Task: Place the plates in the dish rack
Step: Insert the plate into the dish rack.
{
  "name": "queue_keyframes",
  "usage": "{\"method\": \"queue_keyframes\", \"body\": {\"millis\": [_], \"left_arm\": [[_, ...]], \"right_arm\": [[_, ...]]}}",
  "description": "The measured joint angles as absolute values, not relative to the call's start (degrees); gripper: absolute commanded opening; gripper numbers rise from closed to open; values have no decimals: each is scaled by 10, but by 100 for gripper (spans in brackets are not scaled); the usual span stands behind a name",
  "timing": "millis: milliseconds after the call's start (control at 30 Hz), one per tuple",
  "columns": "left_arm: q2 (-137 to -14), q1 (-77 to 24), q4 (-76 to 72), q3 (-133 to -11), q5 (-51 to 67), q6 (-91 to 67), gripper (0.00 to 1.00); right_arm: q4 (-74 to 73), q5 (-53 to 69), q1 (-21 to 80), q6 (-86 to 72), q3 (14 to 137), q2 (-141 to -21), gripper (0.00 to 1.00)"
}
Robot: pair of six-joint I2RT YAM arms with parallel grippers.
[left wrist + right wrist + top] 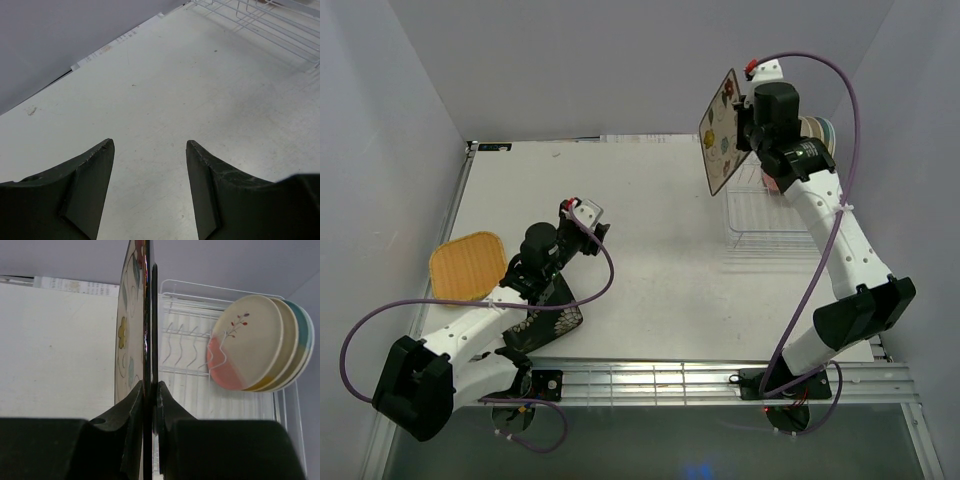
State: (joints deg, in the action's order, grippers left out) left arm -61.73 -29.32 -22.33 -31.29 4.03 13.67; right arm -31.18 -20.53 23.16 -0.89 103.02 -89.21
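My right gripper (745, 122) is shut on the flowered cream plate (722, 132), held on edge high above the left end of the white dish rack (752, 222). In the right wrist view the plate (126, 325) stands edge-on between my fingers (131, 405). Several round plates (250, 347) stand in the rack's far right end, the pink-half one in front. My left gripper (592, 226) is open and empty over bare table (165, 90). The black floral plate (545, 318) lies under my left arm. The orange-yellow plate (467, 265) lies at the table's left edge.
The rack's near tines (182, 347) stand free left of the round plates. The rack's corner shows at the top right of the left wrist view (270, 25). Grey walls close in the table on three sides. A metal rail (700, 380) runs along the near edge.
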Motion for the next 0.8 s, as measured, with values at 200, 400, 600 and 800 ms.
{"method": "queue_keyframes", "body": {"millis": [200, 400, 600, 800], "left_arm": [[-621, -293, -223, -311, 46, 137, 70], [-623, -293, -224, -303, 51, 137, 70], [-623, -293, -225, -303, 53, 136, 70], [-623, -293, -225, -303, 54, 136, 70]], "right_arm": [[-352, -167, 137, -9, 1054, -894, 8], [-390, -139, 69, -8, 1123, -919, 8], [-391, -111, 27, -3, 1136, -933, 8], [-387, -97, 12, 22, 1137, -969, 8]]}}
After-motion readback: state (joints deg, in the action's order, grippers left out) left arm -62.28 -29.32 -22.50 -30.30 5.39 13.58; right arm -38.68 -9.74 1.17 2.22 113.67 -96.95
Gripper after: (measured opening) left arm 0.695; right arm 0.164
